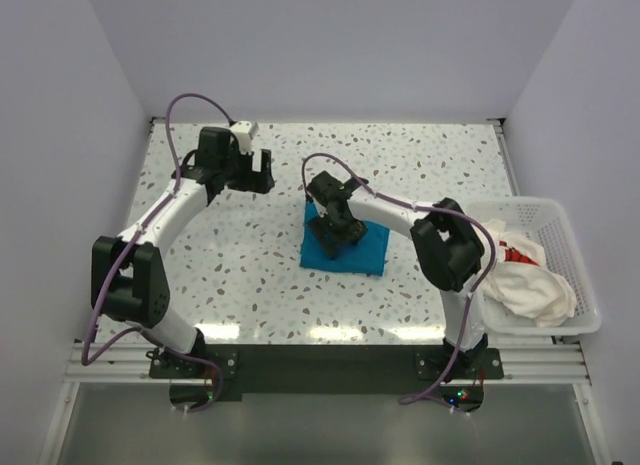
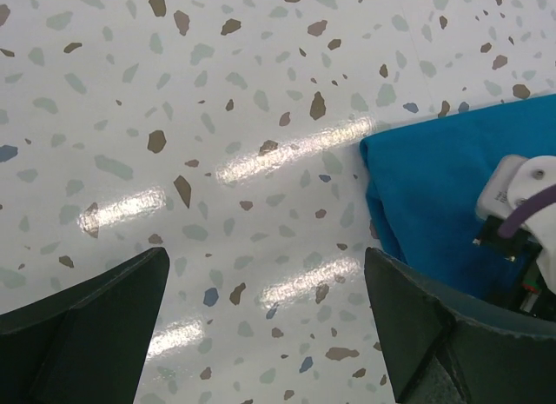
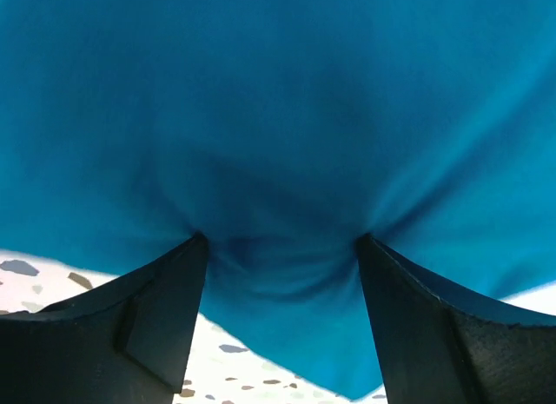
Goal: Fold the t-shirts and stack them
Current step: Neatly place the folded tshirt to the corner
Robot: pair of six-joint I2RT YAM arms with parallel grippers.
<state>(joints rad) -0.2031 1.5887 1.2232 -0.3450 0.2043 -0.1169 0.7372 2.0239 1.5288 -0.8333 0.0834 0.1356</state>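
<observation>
The teal-blue t-shirt (image 1: 368, 249) lies folded into a small rectangle at the middle of the table. My right gripper (image 1: 335, 239) stands down on its left part. In the right wrist view the teal cloth (image 3: 278, 100) fills the frame, and the right gripper (image 3: 282, 248) is open, both fingertips (image 3: 193, 248) dug into the cloth, which puckers between them. My left gripper (image 1: 262, 171) hovers to the shirt's upper left, open (image 2: 265, 334) over bare table with nothing in it; the teal shirt's edge (image 2: 452, 187) shows at its right. A white t-shirt with red marks (image 1: 525, 277) lies crumpled in the basket.
The white mesh basket (image 1: 563, 213) stands at the table's right edge. White walls close the table at the back and both sides. Part of the right arm with its purple cable (image 2: 521, 208) reaches over the teal cloth in the left wrist view.
</observation>
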